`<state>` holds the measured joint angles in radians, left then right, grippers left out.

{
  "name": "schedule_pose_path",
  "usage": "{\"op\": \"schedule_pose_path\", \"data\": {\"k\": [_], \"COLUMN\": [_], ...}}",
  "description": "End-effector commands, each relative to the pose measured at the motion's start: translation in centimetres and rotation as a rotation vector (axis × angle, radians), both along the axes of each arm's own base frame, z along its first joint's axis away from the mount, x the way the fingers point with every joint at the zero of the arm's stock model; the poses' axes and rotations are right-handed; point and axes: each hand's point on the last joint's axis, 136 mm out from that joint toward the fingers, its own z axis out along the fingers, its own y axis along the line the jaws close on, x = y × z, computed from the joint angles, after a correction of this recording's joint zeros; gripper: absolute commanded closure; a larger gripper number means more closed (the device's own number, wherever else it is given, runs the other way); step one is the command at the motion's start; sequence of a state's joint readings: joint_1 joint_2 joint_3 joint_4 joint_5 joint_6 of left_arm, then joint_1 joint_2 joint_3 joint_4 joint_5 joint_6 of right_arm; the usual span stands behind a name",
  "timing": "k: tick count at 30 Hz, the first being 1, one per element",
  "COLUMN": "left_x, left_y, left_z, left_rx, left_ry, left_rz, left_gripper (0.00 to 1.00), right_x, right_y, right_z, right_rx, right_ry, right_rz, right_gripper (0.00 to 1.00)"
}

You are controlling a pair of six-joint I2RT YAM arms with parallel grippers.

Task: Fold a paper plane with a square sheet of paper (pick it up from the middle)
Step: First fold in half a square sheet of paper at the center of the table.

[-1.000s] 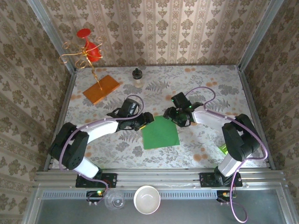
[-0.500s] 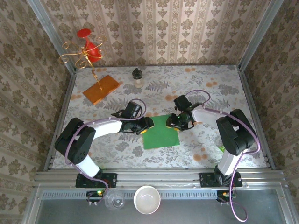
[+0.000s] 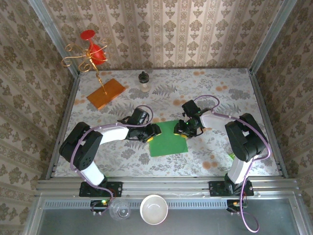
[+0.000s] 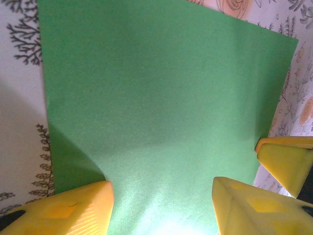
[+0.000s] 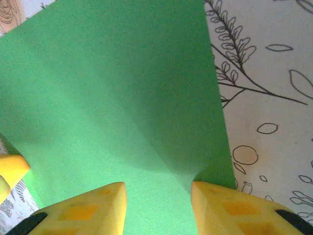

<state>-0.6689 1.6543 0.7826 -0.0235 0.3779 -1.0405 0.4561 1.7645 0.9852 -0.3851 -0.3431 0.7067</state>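
A square sheet of paper (image 3: 167, 139) is seen flat at the centre of the table (image 3: 215, 93). At its 10 o'clock the left gripper (image 3: 152, 131) and at 2 o'clock the right gripper (image 3: 184, 129) are set with fingers parted astride its edges. It could be crumpled by uneven closing

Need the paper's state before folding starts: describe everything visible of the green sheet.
The sheet is a thin, matte, bright green square, unfolded, with no crease visible. It lies on the table, turned slightly askew and mostly flat; the wrist views show it lying flat at its far edge. The left gripper and right gripper stand at its left and right sides, open jaws over those edges. Whether they touch it cannot be told.
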Motion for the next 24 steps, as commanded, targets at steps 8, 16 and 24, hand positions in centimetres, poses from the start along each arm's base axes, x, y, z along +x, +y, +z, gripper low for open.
{"op": "schedule_pose_path", "data": {"k": [8, 16, 24], "left_x": [-0.4, 0.0, -0.4], "left_y": [0.9, 0.6, 1.4], "left_z": [-1.1, 0.1, -0.7], "left_rx": [-0.014, -0.036, 0.026], "left_ry": [-0.001, -0.033, 0.003], "left_rz": [0.047, 0.031, 0.037], "left_gripper": [0.31, 0.13, 0.16], "right_x": [-1.3, -1.4, -1.7], "right_y": [1.2, 3.1, 5.4], "right_z": [-2.2, -2.2, -2.0], "right_rx": [0.072, 0.120, 0.166], "right_ry": [0.057, 0.062, 0.071], "right_rz": [-0.012, 0.000, 0.017], "right_gripper": [0.57, 0.58, 0.62]}}
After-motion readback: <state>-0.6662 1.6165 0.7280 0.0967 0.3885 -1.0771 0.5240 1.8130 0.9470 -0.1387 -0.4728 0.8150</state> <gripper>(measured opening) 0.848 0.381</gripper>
